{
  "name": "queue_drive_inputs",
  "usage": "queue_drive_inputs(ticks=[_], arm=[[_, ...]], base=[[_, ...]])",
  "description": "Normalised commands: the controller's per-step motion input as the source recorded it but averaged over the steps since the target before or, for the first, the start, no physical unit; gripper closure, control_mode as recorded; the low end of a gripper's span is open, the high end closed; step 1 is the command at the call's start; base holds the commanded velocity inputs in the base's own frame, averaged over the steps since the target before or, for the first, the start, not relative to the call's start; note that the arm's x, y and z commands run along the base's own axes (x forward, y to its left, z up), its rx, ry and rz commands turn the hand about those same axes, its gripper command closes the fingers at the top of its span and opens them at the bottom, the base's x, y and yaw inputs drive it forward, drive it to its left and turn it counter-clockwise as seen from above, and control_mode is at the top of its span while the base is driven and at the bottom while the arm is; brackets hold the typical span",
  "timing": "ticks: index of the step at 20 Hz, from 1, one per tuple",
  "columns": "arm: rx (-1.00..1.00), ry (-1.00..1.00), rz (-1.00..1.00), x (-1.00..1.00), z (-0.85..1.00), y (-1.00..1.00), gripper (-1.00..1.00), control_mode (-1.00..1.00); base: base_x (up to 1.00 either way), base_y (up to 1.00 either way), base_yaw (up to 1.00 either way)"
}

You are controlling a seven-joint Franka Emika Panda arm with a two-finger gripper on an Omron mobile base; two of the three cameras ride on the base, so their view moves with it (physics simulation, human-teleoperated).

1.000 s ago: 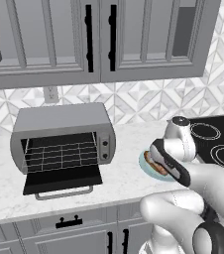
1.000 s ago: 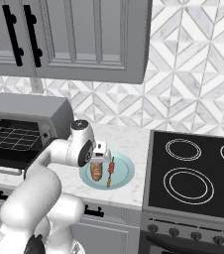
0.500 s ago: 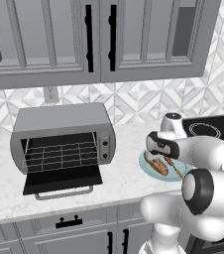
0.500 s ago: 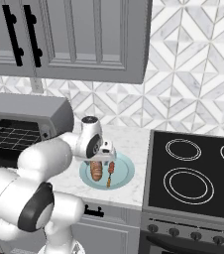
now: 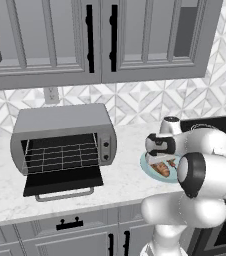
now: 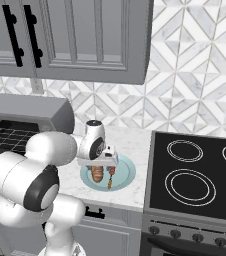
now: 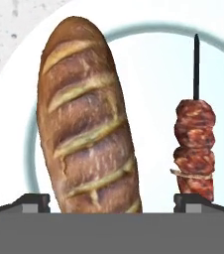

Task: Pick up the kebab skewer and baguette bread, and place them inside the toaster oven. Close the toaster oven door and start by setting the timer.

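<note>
While my gripper [image 7: 112,201] hangs low over the pale blue plate [image 6: 126,172], its 2 fingers [image 7: 33,202] stand spread wide and hold nothing. Between them lies the baguette bread [image 7: 86,121], with the kebab skewer [image 7: 195,144] just beside it on the same plate. On the counter [image 5: 130,177], well apart to my left, the toaster oven [image 5: 62,137] sits with the toaster oven door [image 5: 62,181] dropped open.

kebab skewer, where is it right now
The kebab skewer lies on the pale blue plate, beside the baguette bread, on the counter between the toaster oven and the stove.
</note>
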Motion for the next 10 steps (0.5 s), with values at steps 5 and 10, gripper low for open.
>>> queue_drive_inputs(ticks=[5, 10], arm=[[0.00, 0.00, 0.00, -0.10, -0.27, 0.00, -1.00, -1.00], [0.00, 0.00, -0.01, -0.07, -0.18, 0.01, -1.00, -1.00]], base=[[0.00, 0.00, 0.00], [0.00, 0.00, 0.00]])
